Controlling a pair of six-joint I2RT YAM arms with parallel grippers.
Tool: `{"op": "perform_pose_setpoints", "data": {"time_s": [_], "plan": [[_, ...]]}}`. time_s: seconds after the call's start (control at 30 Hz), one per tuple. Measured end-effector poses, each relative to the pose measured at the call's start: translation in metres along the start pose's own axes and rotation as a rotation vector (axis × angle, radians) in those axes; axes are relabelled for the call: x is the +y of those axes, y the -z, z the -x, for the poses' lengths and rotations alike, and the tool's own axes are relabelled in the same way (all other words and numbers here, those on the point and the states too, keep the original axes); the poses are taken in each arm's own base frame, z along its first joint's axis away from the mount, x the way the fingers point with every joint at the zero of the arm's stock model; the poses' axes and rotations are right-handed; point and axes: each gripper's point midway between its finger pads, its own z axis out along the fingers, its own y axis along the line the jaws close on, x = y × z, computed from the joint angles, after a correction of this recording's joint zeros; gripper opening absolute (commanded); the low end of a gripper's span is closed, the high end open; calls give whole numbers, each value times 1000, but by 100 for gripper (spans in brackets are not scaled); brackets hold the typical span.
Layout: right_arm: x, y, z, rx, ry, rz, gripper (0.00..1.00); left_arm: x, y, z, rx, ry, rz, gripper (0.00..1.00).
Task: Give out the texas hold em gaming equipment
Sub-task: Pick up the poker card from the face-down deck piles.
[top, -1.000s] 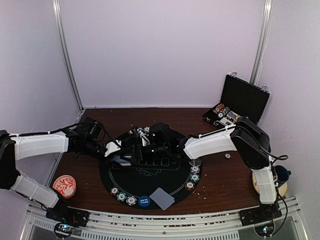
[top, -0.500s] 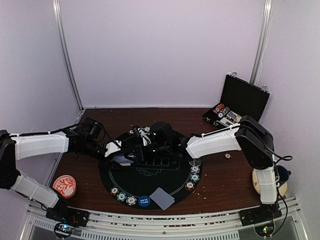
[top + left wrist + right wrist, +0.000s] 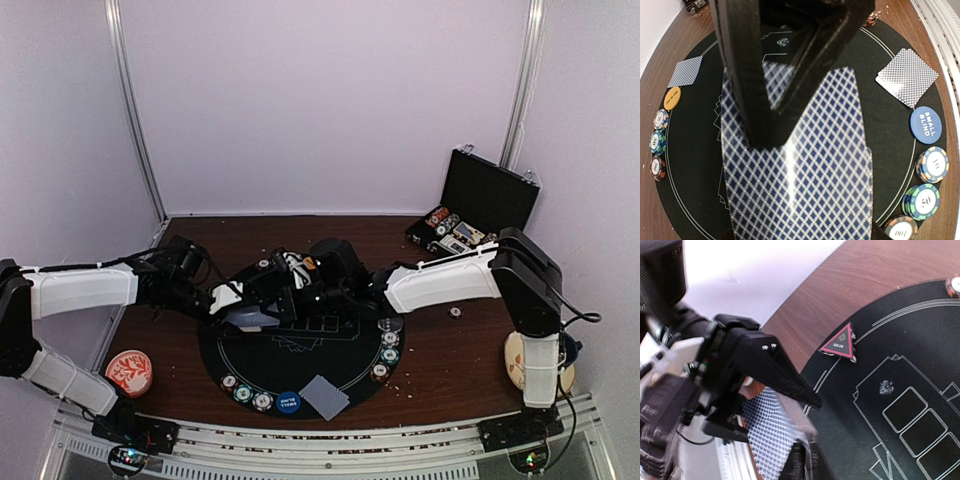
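Note:
My left gripper (image 3: 235, 305) holds a deck of blue-diamond-backed playing cards (image 3: 810, 170) over the middle of the round black mat (image 3: 300, 365). My right gripper (image 3: 812, 456) meets it from the right and is shut on the edge of the top card (image 3: 771, 437). One of its black fingers (image 3: 765, 75) lies across the deck in the left wrist view. Dealt cards lie face down at the mat's near side (image 3: 325, 396) and its far side (image 3: 686, 71). Striped chips (image 3: 932, 164), a blue small-blind button (image 3: 926, 125), an orange button (image 3: 672, 97) and a red triangle marker (image 3: 840, 342) sit on the mat.
An open black case (image 3: 470, 215) with more chips stands at the back right. A red-and-white dish (image 3: 130, 371) sits at the near left. A dark blue cup (image 3: 566, 350) is by the right arm's base. More chips (image 3: 388, 345) line the mat's right rim.
My right gripper went from open to shut on the top card of the deck, and its arm shifted slightly to the right. The left arm has held still.

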Motion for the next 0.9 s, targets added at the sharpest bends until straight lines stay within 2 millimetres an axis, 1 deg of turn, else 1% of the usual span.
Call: {"op": "perform_pose_setpoints", "data": {"time_s": [0.1,0.3,0.4,0.5,0.57,0.63,0.73,0.9], "plan": [[3,4,2,0,8,5,0,0,0,0,0,0,-2,13],[1,11,2,1,16,-6,0,-1,-1,0,-1,1,-5,13],[-1,20,5,-8,15,-16,0,-1,-1,0,-2,2,-7,13],[-8,35,11,-35,5,-40,0,-1,-1,0,-2,2,-7,13],[-17,49,20,-76,-10,-67,0,-1,-1,0,-3,2,-8,13],[-30,63,31,-130,-35,-108,0,-1,-1,0,-4,2,-9,13],[-56,83,49,-233,-89,-184,0,-2,-1,0,-5,2,-10,13],[-99,106,74,-394,-190,-345,0,-1,-1,0,-5,2,-9,13]]}}
